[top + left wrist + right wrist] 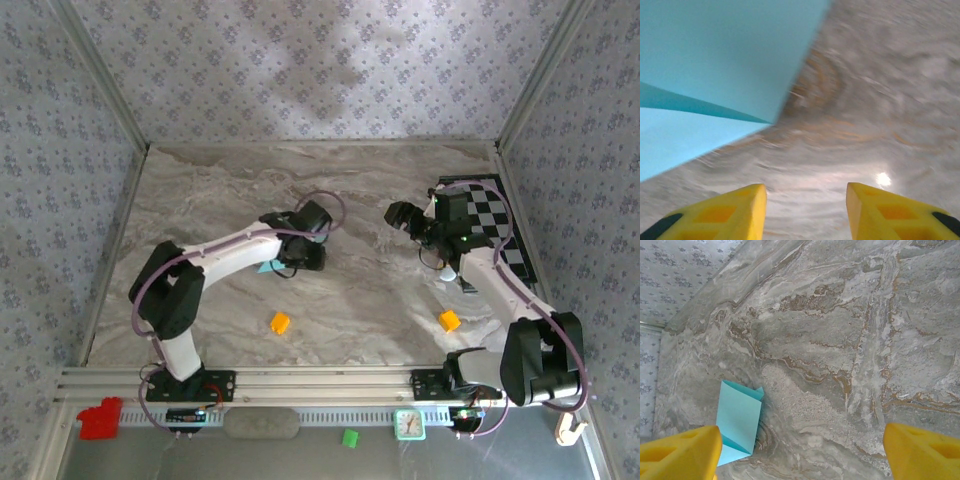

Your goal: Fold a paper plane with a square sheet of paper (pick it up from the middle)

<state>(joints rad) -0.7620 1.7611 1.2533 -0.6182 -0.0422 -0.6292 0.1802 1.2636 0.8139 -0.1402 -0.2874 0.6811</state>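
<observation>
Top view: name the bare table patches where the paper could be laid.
Free: the far strip of table along the back wall, and the middle between the two orange cubes. Crowded: around the left gripper beside the teal paper, and the right side by the checkered board.

The top external camera is looking down from high behind the near edge, taking in the whole marble worktop [350, 290] from well back. The left wrist camera is hanging very close over the worktop, facing past its own yellow jaws at a corner of the folded teal paper [715, 60]. The right wrist camera is sitting higher, looking down across the worktop towards the wallpapered wall [690, 265], and is sharing that paper with both other views.
</observation>
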